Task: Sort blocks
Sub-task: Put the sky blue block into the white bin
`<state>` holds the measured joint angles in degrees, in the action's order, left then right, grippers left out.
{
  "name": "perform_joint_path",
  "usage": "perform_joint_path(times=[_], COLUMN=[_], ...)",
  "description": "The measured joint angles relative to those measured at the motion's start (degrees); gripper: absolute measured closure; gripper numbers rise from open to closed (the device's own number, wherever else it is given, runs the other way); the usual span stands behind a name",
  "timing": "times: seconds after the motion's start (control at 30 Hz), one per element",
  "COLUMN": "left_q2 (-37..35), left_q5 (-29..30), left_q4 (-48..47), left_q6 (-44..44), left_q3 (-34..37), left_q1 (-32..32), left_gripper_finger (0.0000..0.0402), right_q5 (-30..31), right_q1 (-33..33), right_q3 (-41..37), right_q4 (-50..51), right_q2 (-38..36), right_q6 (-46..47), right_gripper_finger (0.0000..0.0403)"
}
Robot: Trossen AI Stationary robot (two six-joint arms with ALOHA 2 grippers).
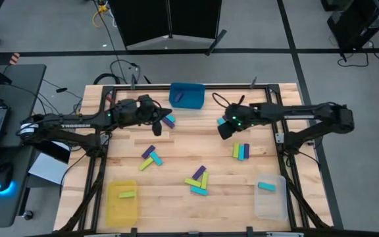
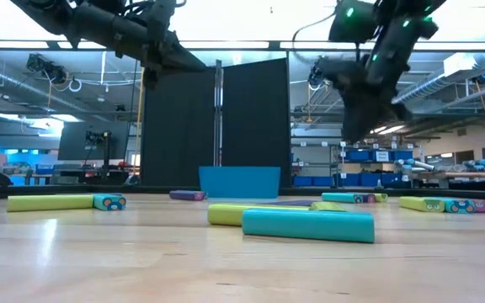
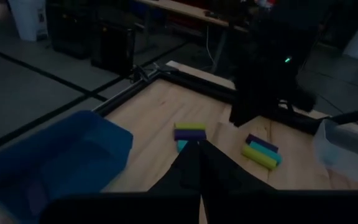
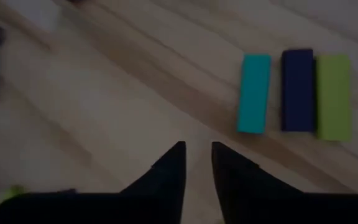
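Wooden surface carries scattered purple, lime and cyan blocks; blue bin at the far edge holds one purple block, yellow bin one lime, clear bin one cyan. Left hand, arm marked TROSSEN, fingers pressed together, empty, near the blue bin. Right hand above bare wood, fingers slightly parted, holding nothing, beside a cyan-purple-lime trio.
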<state>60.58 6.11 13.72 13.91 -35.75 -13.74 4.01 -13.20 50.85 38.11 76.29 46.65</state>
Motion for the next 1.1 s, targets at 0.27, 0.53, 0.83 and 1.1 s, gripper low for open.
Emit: perform_joint_path(times=[0.27, 0.53, 0.83, 1.1], left_q2=[0.0, 0.0, 0.0, 0.0], left_q5=[0.0, 0.2, 0.3, 0.3], left_q4=[0.2, 0.2, 0.2, 0.1], left_q6=[0.0, -0.1, -0.1, -0.1], left_q3=[0.0, 0.0, 0.0, 0.0], left_q1=[0.0, 0.0, 0.0, 0.0], left_gripper_finger=[0.0399, 0.0398, 0.0398, 0.0398], right_q5=[0.3, 0.9, 0.9, 0.4], right_q1=[-3.4, -6.9, -8.5, -8.5], right_q3=[0.7, 4.3, 7.1, 7.3], right_q4=[0.1, -2.5, -2.8, -4.0], right_q2=[9.1, 17.2, 24.3, 26.6], right_q6=[-3.4, -9.1, -13.9, -15.8], right_gripper_finger=[0.0223, 0.0176, 0.0193, 0.0242])
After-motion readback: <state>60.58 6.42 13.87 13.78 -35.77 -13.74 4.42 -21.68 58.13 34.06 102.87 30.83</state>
